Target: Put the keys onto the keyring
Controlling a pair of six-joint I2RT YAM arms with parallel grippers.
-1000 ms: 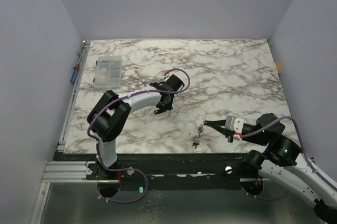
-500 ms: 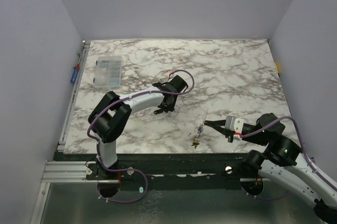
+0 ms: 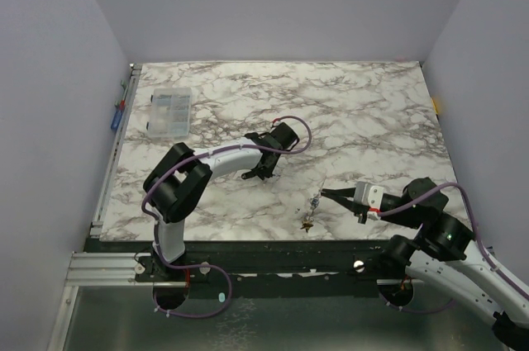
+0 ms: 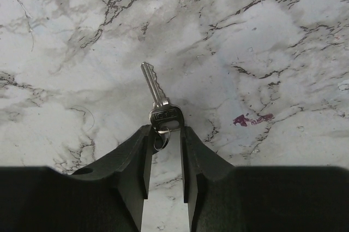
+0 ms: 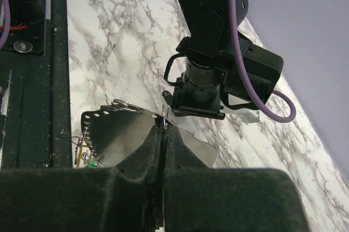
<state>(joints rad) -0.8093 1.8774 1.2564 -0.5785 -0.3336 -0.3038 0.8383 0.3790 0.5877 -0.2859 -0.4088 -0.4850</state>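
In the top view, the left gripper [image 3: 258,173] is held low over the middle of the marble table [image 3: 372,111]. Its arm is stretched forward and bent to the right at the elbow. The right gripper [image 3: 325,194] is pointed left near the front edge, and its closed tips meet the keyring [image 3: 316,201]. A small cluster of keys [image 3: 308,222] is seen just beneath the ring. A clear compartment box [image 3: 168,111] is set at the far left, well apart.

In the left wrist view, the jaws are seen partly closed. The head of a silver key [image 4: 158,96] is caught between the fingertips [image 4: 143,139], with the blade pointing away over the marble. A small split ring [image 4: 160,137] hangs from the head in the gap.

In the right wrist view, the fingers are pressed fully together and a thin silvery strand of the keyring is pinched at their tips. Yellow and green key heads are glimpsed at the lower left. The left arm's wrist is seen facing close ahead.
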